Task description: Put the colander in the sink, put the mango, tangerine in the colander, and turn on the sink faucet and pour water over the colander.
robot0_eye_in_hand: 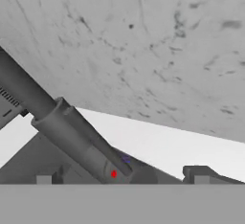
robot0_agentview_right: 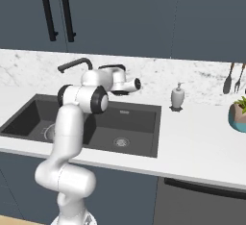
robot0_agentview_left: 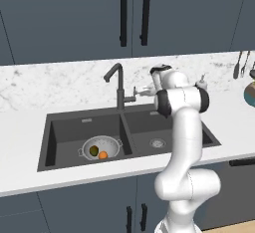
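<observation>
Nearest in the left base view, white arm rising over the counter (robot0_agentview_left: 20, 147), gripper (robot0_agentview_left: 140, 91) open beside the sink faucet (robot0_agentview_left: 117, 80) lever, well apart from the colander (robot0_agentview_left: 101, 147) in the left basin of the sink (robot0_agentview_left: 67, 132) holding mango (robot0_agentview_left: 94, 151) and tangerine (robot0_agentview_left: 103, 155). Seen from the right base view, wrist over the sink before marble backsplash (robot0_agentview_right: 202, 77), soap dispenser (robot0_agentview_right: 177, 96) on the counter, dark cabinets (robot0_agentview_right: 144, 17) above. Close in the hand view, faucet's dark stem and red-dotted lever between spread fingertips (robot0_eye_in_hand: 200, 175).
</observation>
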{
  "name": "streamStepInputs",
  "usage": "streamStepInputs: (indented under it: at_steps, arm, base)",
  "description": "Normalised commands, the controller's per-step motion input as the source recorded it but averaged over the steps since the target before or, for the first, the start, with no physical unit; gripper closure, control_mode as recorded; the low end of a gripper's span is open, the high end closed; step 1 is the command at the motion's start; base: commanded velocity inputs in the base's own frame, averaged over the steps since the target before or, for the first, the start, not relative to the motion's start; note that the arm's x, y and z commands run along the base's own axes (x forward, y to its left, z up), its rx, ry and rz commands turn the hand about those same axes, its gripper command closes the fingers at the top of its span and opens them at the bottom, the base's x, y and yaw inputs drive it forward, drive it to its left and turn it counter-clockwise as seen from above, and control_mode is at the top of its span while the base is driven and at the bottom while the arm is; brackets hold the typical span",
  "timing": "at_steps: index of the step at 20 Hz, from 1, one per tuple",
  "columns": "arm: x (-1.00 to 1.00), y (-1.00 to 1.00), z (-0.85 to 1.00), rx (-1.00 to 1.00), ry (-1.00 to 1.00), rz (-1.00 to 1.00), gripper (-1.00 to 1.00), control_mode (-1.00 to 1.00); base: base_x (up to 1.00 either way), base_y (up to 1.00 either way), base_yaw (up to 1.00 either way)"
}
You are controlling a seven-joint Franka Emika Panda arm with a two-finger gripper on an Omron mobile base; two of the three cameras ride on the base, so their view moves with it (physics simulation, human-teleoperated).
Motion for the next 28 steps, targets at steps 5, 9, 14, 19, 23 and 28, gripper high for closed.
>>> streamStepInputs:
  at_steps: [5,9,14,19,23,28]
  arm:
    - [0.33,0.13,-0.22,0.00,0.00,0.00,-1.00,-1.00]
    - [0.37,0.10,-0.18,0.00,0.00,0.00,-1.00,-1.00]
    - [0.42,0.09,-0.17,0.00,0.00,0.00,-1.00,-1.00]
    - [0.30,0.07,-0.16,0.00,0.00,0.00,-1.00,-1.00]
    - [0.13,0.04,-0.14,-0.01,0.00,0.00,1.00,-1.00]
    - [0.01,-0.15,0.00,-0.03,0.00,-0.06,1.00,-1.00]
  base:
    - [0.00,0.00,0.00]
    - [0.00,0.00,0.00]
    - [0.00,0.00,0.00]
    - [0.00,0.00,0.00]
    - [0.00,0.00,0.00]
    - [0.00,0.00,0.00]
